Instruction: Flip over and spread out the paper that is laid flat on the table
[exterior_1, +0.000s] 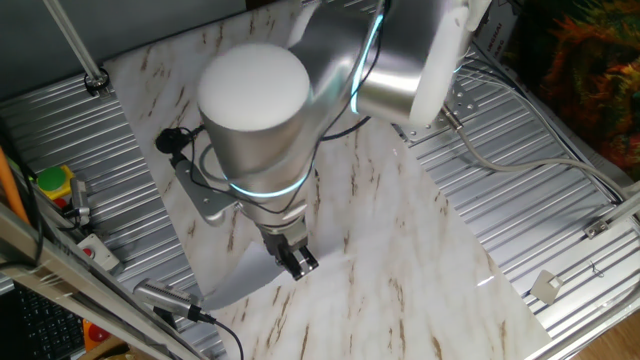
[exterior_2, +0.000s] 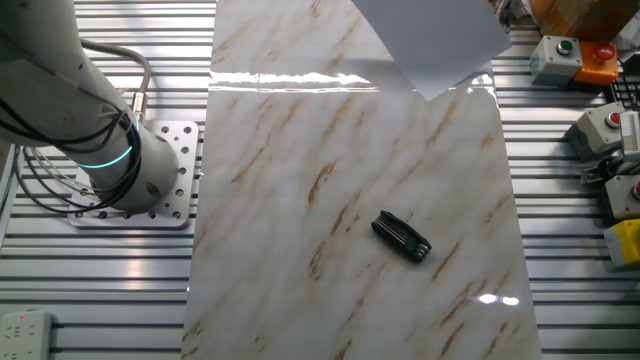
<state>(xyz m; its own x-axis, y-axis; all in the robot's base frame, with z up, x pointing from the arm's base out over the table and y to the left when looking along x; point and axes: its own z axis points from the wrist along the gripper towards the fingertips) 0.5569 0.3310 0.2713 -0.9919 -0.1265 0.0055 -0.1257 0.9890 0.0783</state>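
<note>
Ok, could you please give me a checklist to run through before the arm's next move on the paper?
1. Thin white rectangular paper sheet in view: ok, though the picture's edge cuts off part of it.
2. Sheet lying flat on the white marble-patterned table: no, part of it is lifted.
3. Black two-finger gripper close to the sheet's edge: ok.
4. Jaws open: cannot tell.
5. Room to spread the sheet: probably not ok, since a small black oblong object lies mid-table.

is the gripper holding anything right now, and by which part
It looks like the gripper holds the paper, jaws pinching its edge near a corner; the contact itself is too small to confirm.
</note>
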